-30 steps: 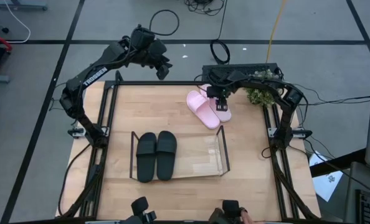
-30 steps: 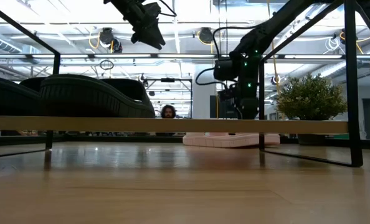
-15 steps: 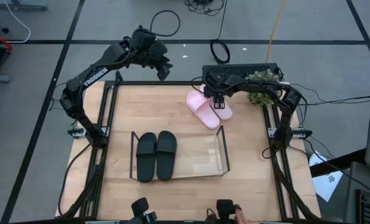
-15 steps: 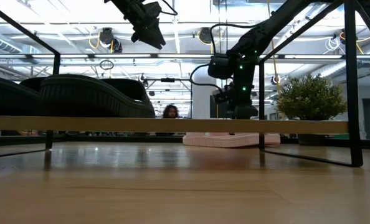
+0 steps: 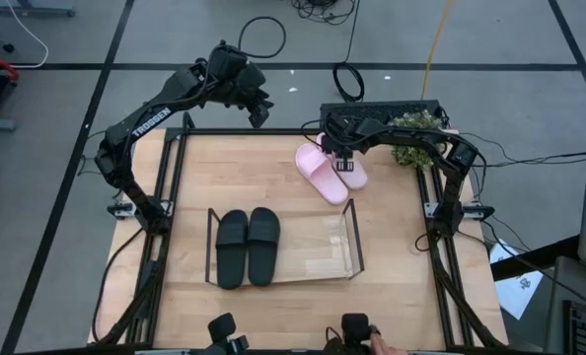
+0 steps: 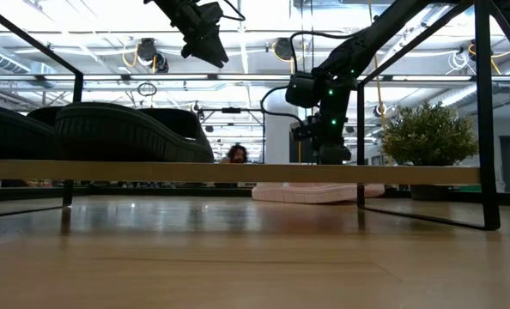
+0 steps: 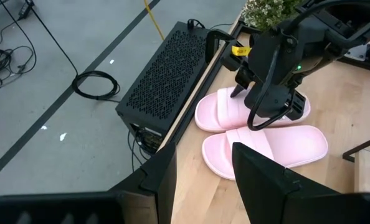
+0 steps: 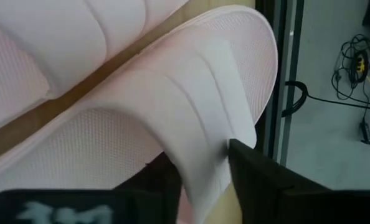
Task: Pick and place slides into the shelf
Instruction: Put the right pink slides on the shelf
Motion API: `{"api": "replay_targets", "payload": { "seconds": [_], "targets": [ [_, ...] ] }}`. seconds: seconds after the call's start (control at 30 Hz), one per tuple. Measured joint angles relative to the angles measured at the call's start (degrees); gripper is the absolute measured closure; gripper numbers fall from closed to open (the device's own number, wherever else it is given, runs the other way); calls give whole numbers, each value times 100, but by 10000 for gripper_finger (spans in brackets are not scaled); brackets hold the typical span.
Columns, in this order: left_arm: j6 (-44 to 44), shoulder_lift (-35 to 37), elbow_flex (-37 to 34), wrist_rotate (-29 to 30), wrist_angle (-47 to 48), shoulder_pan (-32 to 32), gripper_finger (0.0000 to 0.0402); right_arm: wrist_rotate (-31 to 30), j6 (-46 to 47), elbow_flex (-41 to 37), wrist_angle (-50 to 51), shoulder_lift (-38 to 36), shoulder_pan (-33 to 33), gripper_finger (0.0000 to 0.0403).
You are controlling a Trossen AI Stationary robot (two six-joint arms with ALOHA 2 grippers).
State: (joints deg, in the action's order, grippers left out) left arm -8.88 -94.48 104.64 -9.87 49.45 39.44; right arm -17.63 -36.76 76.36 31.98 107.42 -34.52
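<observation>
The wooden counter (image 5: 293, 168) carries everything, and the shelf (image 5: 318, 258), a light wooden board with dark wire ends, is the landmark near its middle. On the shelf's left half sits the black pair of slides (image 5: 247, 246), side by side, so roughly half the job looks done and the shelf's right half is bare. The pink pair of slides (image 5: 323, 171) lies on the counter beyond the shelf's right end, toward the far edge, close to a black perforated box (image 7: 166, 74) and a small green plant (image 5: 411, 148). The right gripper (image 5: 344, 156) is down over the pink slide farther from the shelf (image 7: 300, 106); in the right wrist view its dark fingers (image 8: 260, 180) are spread to either side of that slide's wide strap (image 8: 197, 143), one tip under the strap arch and one outside, not visibly pinching yet. The left gripper (image 5: 257, 106) hangs high beyond the shelf's far-left side, off the counter's far edge, fingers (image 7: 260, 180) spread and holding nothing. These slides look like light, soft foam: springy, a little grippy from the textured footbed, not fragile. The strap is the sensible hold, since it is the one raised part; pinched at its crown, the slide should hang level enough to carry, though a grip near the strap's edge may let it swing or slip free.
</observation>
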Motion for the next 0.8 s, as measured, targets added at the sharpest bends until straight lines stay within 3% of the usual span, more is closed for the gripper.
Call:
{"api": "replay_targets", "payload": {
  "seconds": [0.23,0.43,0.63,0.8],
  "targets": [
    [4,0,0,0,0,-54,252,-26,147,0,-87,0,0,393],
    [-2,0,0,-2,1,-130,252,-410,174,0,-50,-218,11,398],
    [-11,0,0,5,2,-168,252,-910,227,-2,79,-905,12,400],
    [-167,0,0,493,7,-168,252,-1637,201,0,148,-1707,207,401]
  ]
}}
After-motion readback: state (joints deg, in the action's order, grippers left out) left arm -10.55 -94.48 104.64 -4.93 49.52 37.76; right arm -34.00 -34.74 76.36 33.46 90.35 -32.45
